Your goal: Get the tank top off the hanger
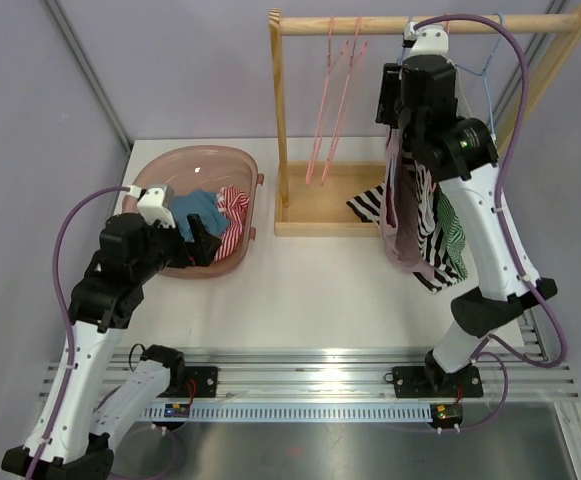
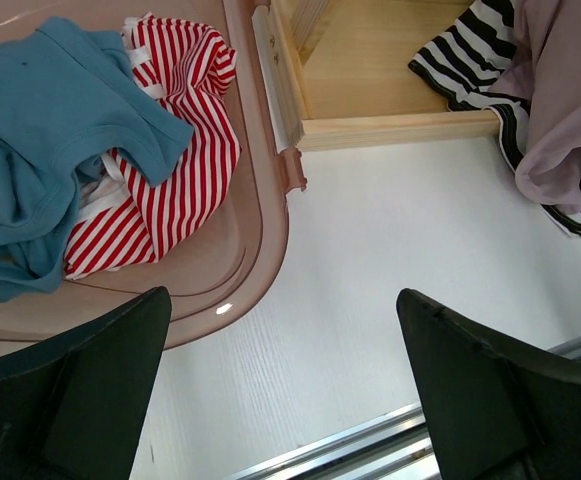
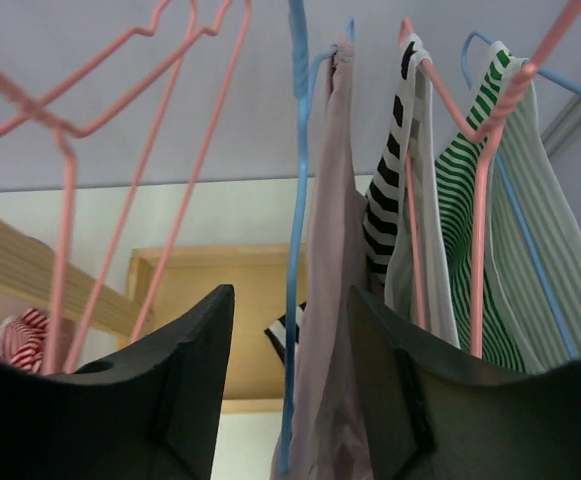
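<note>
A mauve tank top (image 3: 335, 200) hangs on a blue wire hanger (image 3: 295, 150) from the wooden rack's bar (image 1: 370, 22). It also shows in the top view (image 1: 402, 240), and its hem shows in the left wrist view (image 2: 560, 130). My right gripper (image 3: 290, 295) is raised to the rack and open. The hanger wire and the top's left edge lie between its fingers, which do not grip them. My left gripper (image 2: 282, 300) is open and empty, well above the pink basin (image 2: 260, 200).
A black-and-white striped top (image 3: 390, 190) and a green striped top (image 3: 470, 200) hang right of the mauve one. Two empty pink hangers (image 1: 330, 100) hang at the left of the bar. The basin holds a blue shirt (image 2: 40, 150) and a red striped garment (image 2: 180, 150). The rack's wooden base (image 1: 330, 205) lies behind.
</note>
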Controlling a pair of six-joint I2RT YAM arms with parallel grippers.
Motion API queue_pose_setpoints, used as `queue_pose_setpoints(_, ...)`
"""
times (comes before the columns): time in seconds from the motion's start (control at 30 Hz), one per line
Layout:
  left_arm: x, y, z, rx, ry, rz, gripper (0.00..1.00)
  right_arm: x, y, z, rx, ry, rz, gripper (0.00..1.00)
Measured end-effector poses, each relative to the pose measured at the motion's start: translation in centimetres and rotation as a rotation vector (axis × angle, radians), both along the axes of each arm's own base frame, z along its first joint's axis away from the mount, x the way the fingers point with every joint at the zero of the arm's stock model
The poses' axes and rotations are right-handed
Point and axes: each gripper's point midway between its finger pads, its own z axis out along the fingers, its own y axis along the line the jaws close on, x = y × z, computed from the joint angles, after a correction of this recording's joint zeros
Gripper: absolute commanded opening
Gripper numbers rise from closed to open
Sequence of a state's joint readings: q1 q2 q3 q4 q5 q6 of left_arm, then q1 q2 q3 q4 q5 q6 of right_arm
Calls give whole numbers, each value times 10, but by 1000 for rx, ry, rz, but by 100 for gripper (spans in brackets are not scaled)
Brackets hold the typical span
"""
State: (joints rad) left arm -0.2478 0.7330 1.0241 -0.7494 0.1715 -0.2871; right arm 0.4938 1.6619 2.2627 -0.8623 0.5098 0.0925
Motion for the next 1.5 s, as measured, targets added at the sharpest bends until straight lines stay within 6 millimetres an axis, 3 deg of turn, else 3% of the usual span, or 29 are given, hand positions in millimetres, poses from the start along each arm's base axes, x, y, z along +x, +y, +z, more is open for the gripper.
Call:
queue_pose_setpoints(0.03,-1,2,1,6,-5,2,99,7,-2,-4,-10,10,-14,42)
queue_pose_setpoints(0.1,-4,4,1,19,-15,3,99,18,-5,-14,-31,32,-36,38)
queue_pose_setpoints(0.13,-5,5,2,25,-21,4,99,21,-6,-19,-39,45,-45,30)
queue_pose_setpoints(0.3,-7,7,2,38,-32,1,99,22,-7,-28,-48,76,-51,2)
queue_pose_setpoints(0.53,-7,7,-12,50,1,-1,99,14,-7,-19,-24,68,-36,0)
queue_pose_setpoints(0.7,-9,8,-11,51,4,-2,99,1,-5,11,18,15,7,0)
queue_pose_setpoints(0.9,-13,8,12,43,-30,-5,99,-30,-7,47,94,-59,75,0)
queue_pose_setpoints(1.07,-16,6,51,24,-99,-23,99,-70,-3,57,158,-69,187,0)
queue_pose_setpoints(1.27,-14,-8,134,-48,-281,-90,99,-135,-1,50,238,-45,341,0)
queue_pose_setpoints(1.37,-10,-23,172,-100,-369,-152,99,-167,-1,51,272,-42,416,0)
queue_pose_setpoints(1.5,4,-54,197,-146,-431,-258,99,-204,5,58,306,-32,536,0)
